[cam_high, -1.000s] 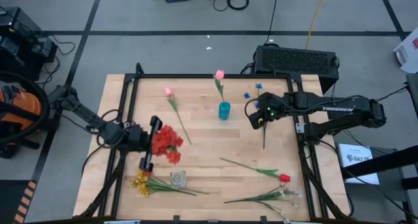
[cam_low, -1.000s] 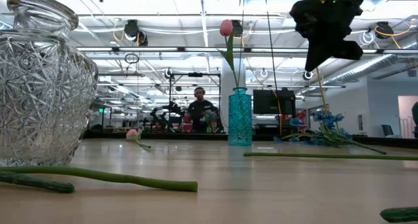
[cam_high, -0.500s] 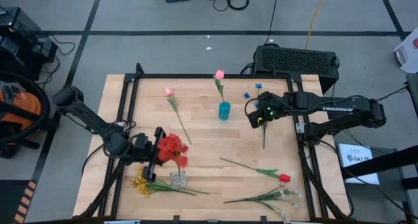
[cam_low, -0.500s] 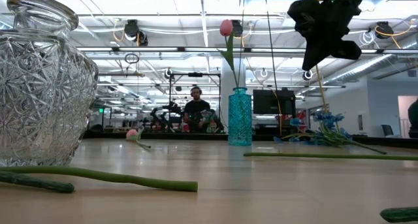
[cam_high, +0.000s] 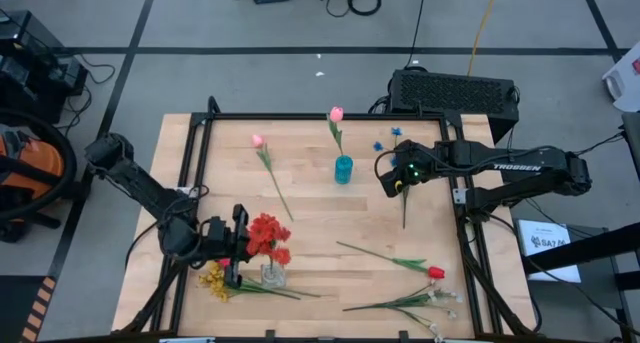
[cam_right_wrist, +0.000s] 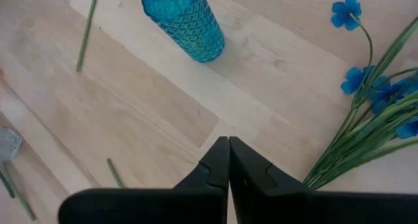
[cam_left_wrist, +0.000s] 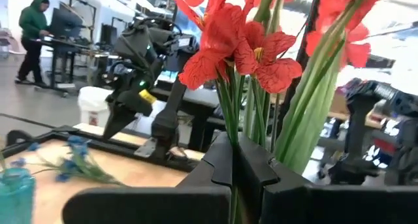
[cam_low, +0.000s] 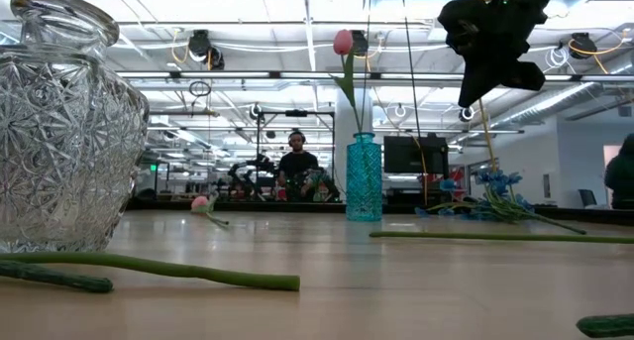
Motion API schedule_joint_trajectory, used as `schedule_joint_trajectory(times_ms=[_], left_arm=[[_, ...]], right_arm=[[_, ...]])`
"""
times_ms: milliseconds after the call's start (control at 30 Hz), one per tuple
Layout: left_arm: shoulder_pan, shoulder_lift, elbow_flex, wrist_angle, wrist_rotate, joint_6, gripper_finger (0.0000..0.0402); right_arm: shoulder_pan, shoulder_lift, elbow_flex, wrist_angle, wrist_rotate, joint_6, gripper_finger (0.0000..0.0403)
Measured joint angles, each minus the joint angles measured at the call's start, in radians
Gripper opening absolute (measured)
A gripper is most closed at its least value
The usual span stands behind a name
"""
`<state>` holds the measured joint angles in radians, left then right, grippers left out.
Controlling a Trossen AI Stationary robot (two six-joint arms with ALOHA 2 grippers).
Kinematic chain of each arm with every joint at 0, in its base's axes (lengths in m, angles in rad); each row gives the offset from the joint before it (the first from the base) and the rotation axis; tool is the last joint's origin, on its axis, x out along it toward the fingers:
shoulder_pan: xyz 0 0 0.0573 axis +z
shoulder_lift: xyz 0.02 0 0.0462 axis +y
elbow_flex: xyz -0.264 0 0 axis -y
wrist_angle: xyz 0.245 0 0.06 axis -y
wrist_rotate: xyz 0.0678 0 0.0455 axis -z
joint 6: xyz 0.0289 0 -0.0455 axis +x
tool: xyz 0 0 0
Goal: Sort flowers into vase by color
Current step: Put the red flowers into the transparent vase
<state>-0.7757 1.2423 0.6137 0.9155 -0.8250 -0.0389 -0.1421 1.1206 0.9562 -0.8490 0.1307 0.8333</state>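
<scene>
My left gripper (cam_high: 246, 251) is shut on a bunch of red flowers (cam_high: 266, 237), close above and beside the clear glass vase (cam_high: 272, 275) near the table's front edge. That vase fills the left of the low view (cam_low: 64, 122). My right gripper (cam_high: 392, 183) hangs shut and empty over the table's right side, above the stems of the blue flowers (cam_right_wrist: 379, 93) lying there. One pink tulip (cam_high: 336, 114) stands in the teal vase (cam_high: 343, 169); another (cam_high: 258, 141) lies flat on the table. My left gripper pinches the green stems (cam_left_wrist: 243, 129) of the red bunch between its two fingers, a little below the blooms. The fingers come in about level from the table's left. The blooms (cam_left_wrist: 238, 44) stand up past the fingertips, lifted clear; the stems' lower ends are hidden by the gripper.
A yellow bunch (cam_high: 213, 280) lies left of the glass vase, its stems running past it on the near side. A red tulip (cam_high: 436, 272) and white blooms (cam_high: 440, 301) lie at the front right. A black frame rail (cam_high: 195, 173) borders the table. People work in the room beyond.
My left gripper has carried the red bunch down and toward the table's near edge, rolling its wrist a little. The blooms, earlier at mid-table on the left, now show just behind the glass vase, seen from above. It has stayed shut on the stems.
</scene>
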Motion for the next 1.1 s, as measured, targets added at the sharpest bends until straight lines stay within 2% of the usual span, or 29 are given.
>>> schedule_joint_trajectory(times_ms=[300, 433, 567, 733, 867, 1100], left_arm=[[0.001, 0.000, -0.088, 0.022, -0.019, -0.065, 0.0003], [0.001, 0.000, -0.101, 0.018, -0.018, -0.061, 0.0024], [0.001, 0.000, -0.102, 0.017, 0.061, -0.060, 0.0045], [0.001, 0.000, -0.102, 0.008, 0.122, -0.060, 0.0051], [0.001, 0.000, -0.102, -0.046, 0.139, -0.089, 0.0053], [0.001, 0.000, -0.102, -0.208, 0.140, -0.260, 0.0054]], right_arm=[[0.001, 0.000, 0.000, 0.000, -0.005, 0.008, 0.0000], [0.002, 0.000, 0.000, 0.000, -0.005, 0.010, 0.0000], [0.001, 0.000, 0.000, 0.001, -0.004, 0.017, 0.0000], [0.001, 0.000, 0.000, 0.010, -0.001, 0.019, 0.0000], [0.001, 0.000, 0.000, 0.012, -0.001, 0.019, 0.0000], [0.001, 0.000, 0.000, 0.014, -0.003, 0.044, 0.0000]])
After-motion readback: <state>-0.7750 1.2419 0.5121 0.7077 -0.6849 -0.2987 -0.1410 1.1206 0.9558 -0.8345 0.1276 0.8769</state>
